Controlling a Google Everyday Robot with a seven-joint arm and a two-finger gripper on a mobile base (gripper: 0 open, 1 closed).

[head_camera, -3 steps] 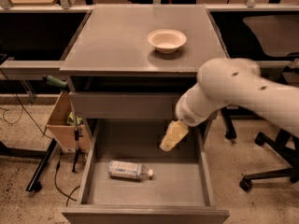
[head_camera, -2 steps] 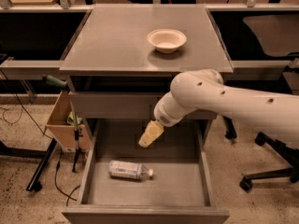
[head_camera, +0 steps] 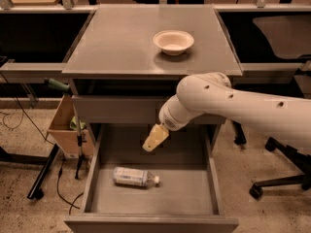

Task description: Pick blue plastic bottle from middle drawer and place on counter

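Camera view, drawer cabinet, mid-task: the white robot arm [head_camera: 243,106] reaches in from the right w/ its gripper [head_camera: 155,138] hanging over the open middle drawer [head_camera: 212,178]. It sits above the back part of the drawer floor, just up and to the right of the blue plastic bottle [head_camera: 133,176], and isn't touching it. The bottle lies on its side on the drawer floor, left of centre, cap pointing right, apart from every wall. The gripper's tan tip points down-left toward it. Whether it's open or closed I can't tell from this spot, but it carries nothing. The counter [head_camera: 121,38] up top holds a white bowl [head_camera: 173,41] toward the back right; no bottle there yet. Progress, as I read it: the drawer is out and the arm is on approach, and that's abt all that's done. Left to do: drop the last bit to the bottle, grip it, lift it clear of the drawer walls & the shallower drawer [head_camera: 121,109] above, set it on the counter, let go. Prob. the first quarter of the job, no more. A cardboard box [head_camera: 63,125] sits on the floor to the cabinet's left.
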